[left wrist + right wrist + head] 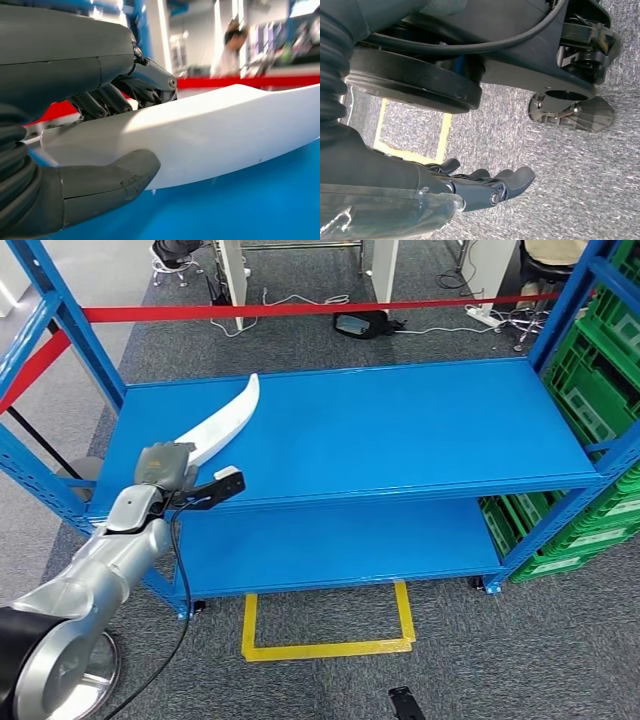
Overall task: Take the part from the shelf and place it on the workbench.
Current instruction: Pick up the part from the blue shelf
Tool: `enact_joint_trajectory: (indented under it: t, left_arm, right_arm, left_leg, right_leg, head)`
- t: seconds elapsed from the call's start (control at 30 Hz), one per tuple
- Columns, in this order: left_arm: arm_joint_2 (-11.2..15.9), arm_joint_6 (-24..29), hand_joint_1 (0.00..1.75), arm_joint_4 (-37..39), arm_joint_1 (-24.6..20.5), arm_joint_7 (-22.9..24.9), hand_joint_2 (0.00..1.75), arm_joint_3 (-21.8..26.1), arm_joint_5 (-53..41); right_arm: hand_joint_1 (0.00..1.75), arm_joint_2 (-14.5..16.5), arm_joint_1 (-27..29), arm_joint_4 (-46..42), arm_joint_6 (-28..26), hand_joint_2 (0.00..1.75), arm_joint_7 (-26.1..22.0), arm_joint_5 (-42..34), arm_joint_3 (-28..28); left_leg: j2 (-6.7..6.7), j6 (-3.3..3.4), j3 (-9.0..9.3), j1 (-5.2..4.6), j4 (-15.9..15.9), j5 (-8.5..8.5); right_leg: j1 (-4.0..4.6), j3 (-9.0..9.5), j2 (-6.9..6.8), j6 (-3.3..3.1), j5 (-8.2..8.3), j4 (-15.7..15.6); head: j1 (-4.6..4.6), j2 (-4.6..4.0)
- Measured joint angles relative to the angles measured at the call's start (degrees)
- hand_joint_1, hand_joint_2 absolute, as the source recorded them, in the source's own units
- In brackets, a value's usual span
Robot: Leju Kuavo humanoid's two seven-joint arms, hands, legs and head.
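Part (pixel 226 420) is lying on the top blue shelf (pixel 392 430), in the left middle of the head view. Its long side is running from lower left up to upper right, and its thin tip is pointing toward the top. It is looking white, smooth and curved like a big tusk. My left hand (pixel 162 468) is gripping its thick end, thumb (pixel 109 182) on one side and fingers (pixel 124 95) on the other. My right hand (pixel 482 187) is hanging over grey carpet (pixel 554 180), holding nothing, fingers lying loose. Green crates (pixel 596 380) are sitting at the right edge; I cannot tell what they are holding.
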Motion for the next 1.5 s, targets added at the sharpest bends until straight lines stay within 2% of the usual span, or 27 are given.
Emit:
enact_joint_trajectory:
  t: [0.13,0.3,0.53,0.8,0.93,1.03,1.07,1.13,1.2,1.23,1.27,1.3,1.37,1.4,1.43,1.47,1.5]
  left_arm:
    - [-1.5,4.2,1.75,-1.4,-1.0,-3.8,1.75,-0.3,-0.3]
    - [-3.6,6.1,1.75,-4.7,-2.0,-6.6,1.75,-1.7,-0.3]
    - [-5.4,6.4,1.75,-9.6,-2.1,-8.8,1.75,-4.8,1.8]
    - [-5.9,4.4,1.75,-17.3,-0.9,-9.0,1.75,-10.7,7.8]
    - [-5.8,1.3,1.75,-20.4,0.2,-8.4,1.75,-14.5,12.7]
    - [-5.8,1.0,1.75,-22.2,0.8,-7.5,1.75,-16.8,13.6]
    - [-5.8,1.0,1.75,-22.8,0.9,-7.3,1.75,-17.4,13.8]
    - [-5.8,1.2,1.75,-23.7,1.0,-6.8,1.75,-18.5,14.0]
    - [-5.8,1.4,1.75,-24.0,1.1,-6.4,1.75,-19.5,14.1]
    - [-5.7,1.4,1.75,-24.0,1.3,-6.3,1.75,-20.0,14.1]
    - [-5.6,1.5,1.75,-24.0,1.5,-6.2,1.75,-20.3,14.1]
    - [-5.6,1.5,1.75,-24.0,1.7,-6.1,1.75,-20.7,14.1]
    - [-5.4,1.5,1.75,-24.1,1.9,-6.0,1.75,-21.2,14.1]
    - [-5.3,1.6,1.75,-24.3,1.9,-5.9,1.75,-21.4,14.2]
    - [-5.3,1.6,1.75,-24.5,1.9,-5.8,1.75,-21.6,14.4]
    - [-5.2,1.6,1.75,-24.6,1.9,-5.7,1.75,-21.8,14.5]
    - [-5.1,1.6,1.75,-24.8,1.9,-5.6,1.75,-21.9,14.6]
  right_arm:
    - [0.0,0.0,0.3,0.0,-0.1,1.75,-0.5,-0.5,-0.7]
    - [0.0,0.0,0.6,0.0,-0.3,1.75,-1.2,-1.2,-1.8]
    - [0.0,0.0,1.1,0.0,-0.5,1.75,-1.7,-1.9,-2.7]
    - [0.0,0.0,1.2,0.0,-0.7,1.75,-2.1,-2.1,-3.5]
    - [0.0,0.0,1.2,0.0,-0.7,1.75,-2.3,-2.3,-4.1]
    - [0.0,0.0,1.2,0.0,-0.7,1.75,-2.4,-2.3,-4.5]
    - [0.0,0.0,1.2,0.0,-0.7,1.75,-2.4,-2.3,-4.6]
    - [0.0,0.0,1.2,0.0,-0.7,1.75,-2.4,-2.3,-4.8]
    - [0.0,-0.1,1.3,0.0,-0.7,1.75,-2.4,-2.4,-4.8]
    - [0.0,-0.1,1.3,0.0,-0.7,1.75,-2.4,-2.4,-4.9]
    - [0.0,-0.2,1.3,0.0,-0.7,1.75,-2.4,-2.4,-4.9]
    - [0.0,-0.2,1.3,0.0,-0.7,1.75,-2.4,-2.4,-5.0]
    - [0.0,-0.4,1.3,0.0,-0.7,1.75,-2.4,-2.3,-5.0]
    - [0.0,-0.4,1.3,0.0,-0.7,1.75,-2.4,-2.3,-5.1]
    - [0.0,-0.4,1.3,0.0,-0.7,1.75,-2.3,-2.3,-5.1]
    - [0.0,-0.4,1.3,0.0,-0.7,1.75,-2.3,-2.3,-5.1]
    - [0.0,-0.4,1.3,0.0,-0.7,1.75,-2.3,-2.3,-5.2]
  left_leg:
    - [0.01,0.0,-0.01,-0.02,0.0,0.0]
    - [0.01,0.02,-0.02,-0.05,0.0,-0.01]
    - [0.01,0.03,-0.03,-0.05,0.0,-0.01]
    - [0.02,0.05,-0.05,-0.06,0.0,-0.04]
    - [0.01,0.81,-0.24,-0.28,0.4,-0.31]
    - [0.07,1.27,-0.1,-0.27,0.0,0.03]
    - [0.15,1.47,0.15,-0.1,-0.5,0.41]
    - [0.32,1.79,0.6,0.39,-1.3,1.15]
    - [0.39,1.89,0.57,0.54,-1.4,1.25]
    - [0.41,1.85,0.5,0.6,-1.4,1.27]
    - [0.43,1.76,0.42,0.7,-1.4,1.3]
    - [0.44,1.59,0.32,0.87,-1.3,1.34]
    - [0.38,0.92,0.06,1.33,-0.8,1.28]
    - [0.32,0.42,-0.23,1.44,-0.5,1.21]
    - [0.24,-0.08,-0.51,1.44,-0.1,1.2]
    - [0.16,-0.52,-0.76,1.34,0.3,1.28]
    - [0.12,-0.88,-0.97,1.23,0.4,1.49]
  right_leg:
    - [-0.01,0.01,0.01,0.01,0.01,0.0]
    - [-0.04,0.01,0.01,0.06,0.04,-0.1]
    - [-0.05,0.0,0.03,0.06,0.04,-0.1]
    - [-0.07,0.02,0.03,0.07,0.05,-0.1]
    - [-0.3,0.05,0.03,0.47,0.14,-0.3]
    - [-0.36,0.17,0.04,0.95,0.32,-0.6]
    - [-0.29,0.13,0.03,1.17,0.01,-0.5]
    - [-0.18,-0.98,-0.01,1.6,-2.56,2.5]
    - [-0.33,-3.6,-0.06,2.03,-6.71,9.6]
    - [-0.45,-4.7,-0.08,2.29,-8.04,12.8]
    - [-0.58,-5.06,-0.11,2.55,-8.39,14.4]
    - [-0.74,-4.36,-0.17,2.85,-7.7,13.9]
    - [-1.27,-0.31,-0.41,3.67,-4.71,7.3]
    - [-1.38,1.78,-0.34,3.85,-3.68,4.0]
    - [-1.47,3.09,-0.24,3.78,-3.19,1.7]
    - [-1.47,3.57,-0.06,3.42,-3.24,0.8]
    - [-1.36,3.44,0.2,2.77,-3.25,1.0]
  head:
    - [0.0,-0.01]
    - [0.01,-0.01]
    - [-0.01,-0.01]
    - [0.0,-0.01]
    - [-0.02,0.01]
    - [-0.04,0.0]
    - [-0.01,0.0]
    - [0.16,0.0]
    - [0.3,-0.01]
    - [0.32,-0.01]
    - [0.31,-0.01]
    - [0.31,-0.01]
    - [0.32,-0.01]
    - [0.44,0.0]
    - [0.53,-0.01]
    - [0.58,-0.01]
    - [0.64,-0.01]
